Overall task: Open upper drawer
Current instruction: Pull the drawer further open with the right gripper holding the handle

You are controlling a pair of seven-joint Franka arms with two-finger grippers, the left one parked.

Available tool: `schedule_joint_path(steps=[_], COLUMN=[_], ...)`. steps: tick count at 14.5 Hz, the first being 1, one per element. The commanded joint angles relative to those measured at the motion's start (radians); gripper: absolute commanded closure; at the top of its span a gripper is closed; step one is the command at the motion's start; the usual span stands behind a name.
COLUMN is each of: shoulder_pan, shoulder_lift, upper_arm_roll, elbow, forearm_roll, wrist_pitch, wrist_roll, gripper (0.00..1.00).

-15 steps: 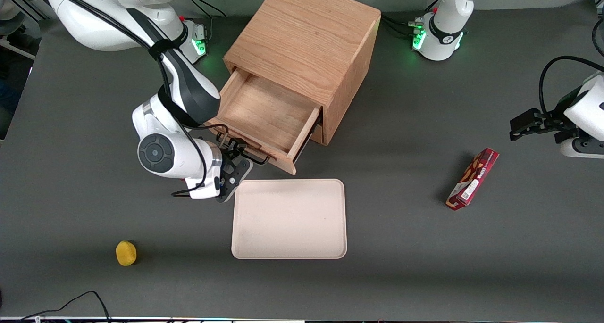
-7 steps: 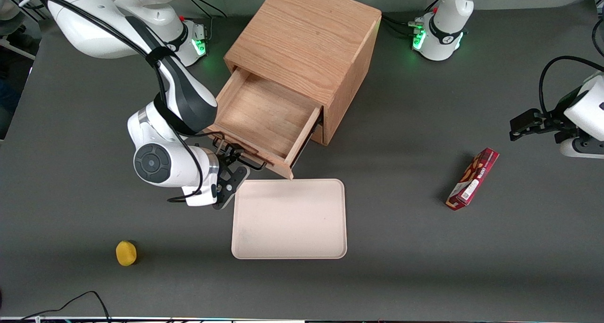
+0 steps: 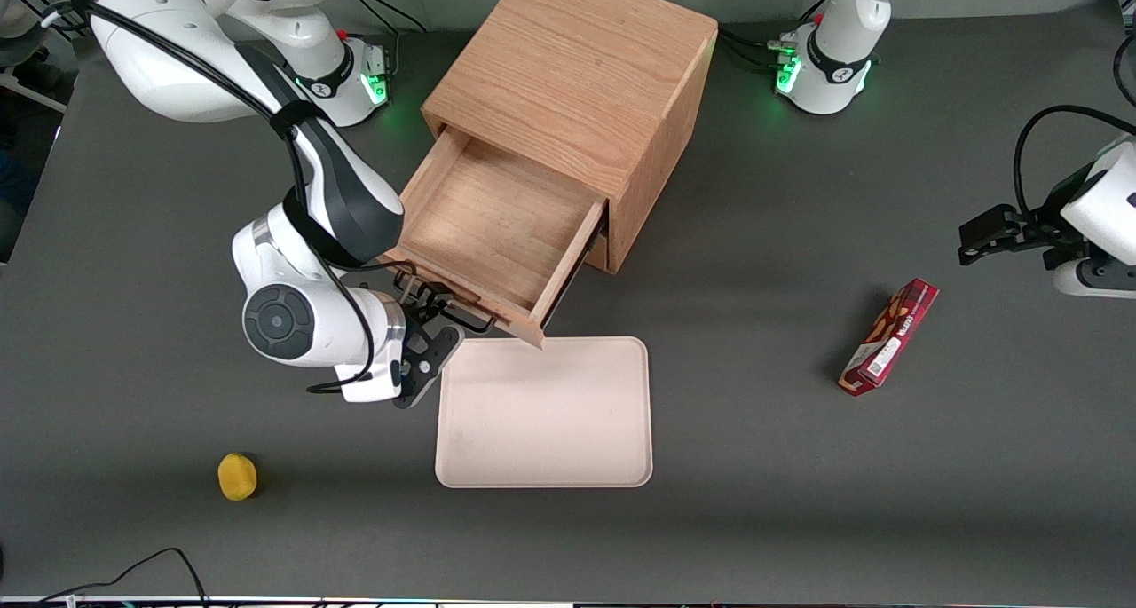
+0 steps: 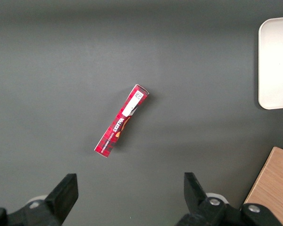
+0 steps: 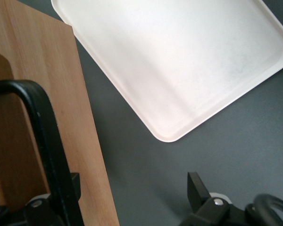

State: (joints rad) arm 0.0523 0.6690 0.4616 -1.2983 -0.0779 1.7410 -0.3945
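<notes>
Toward the working arm's end of the table, nearest the front camera, a small yellow object (image 3: 237, 476) lies well apart from the work. Farther from the camera, the right arm's gripper (image 3: 433, 322) sits at the front of the upper drawer (image 3: 497, 222), its jaws spread rather than pinching. In the right wrist view the black bar handle (image 5: 42, 136) runs just inside one finger, with the other finger well clear. The drawer stands drawn far out of the wooden cabinet (image 3: 577, 67), plain wood floor showing, its front corner at the edge of the cream tray (image 3: 543, 413). I judge the pull nearly finished. The next move calls for only a short further draw, then slipping the finger off the handle without snagging. A red box (image 3: 889, 336) lies toward the parked arm's end.
</notes>
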Motion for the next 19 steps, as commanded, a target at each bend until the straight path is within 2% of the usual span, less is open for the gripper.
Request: schedule_joint_path(steps=[1,19], shoulder_pan=[0.018,0.035], shoulder_lift=[0.037,0.027], upper_arm_roll=[-0.008,-0.003], elbow=[0.059,0.192], forearm_roll=[-0.037,-0.037], wrist_pitch=[-0.023,-0.179], wrist_roll=[-0.018,-0.006], gripper=[0.0,0.0])
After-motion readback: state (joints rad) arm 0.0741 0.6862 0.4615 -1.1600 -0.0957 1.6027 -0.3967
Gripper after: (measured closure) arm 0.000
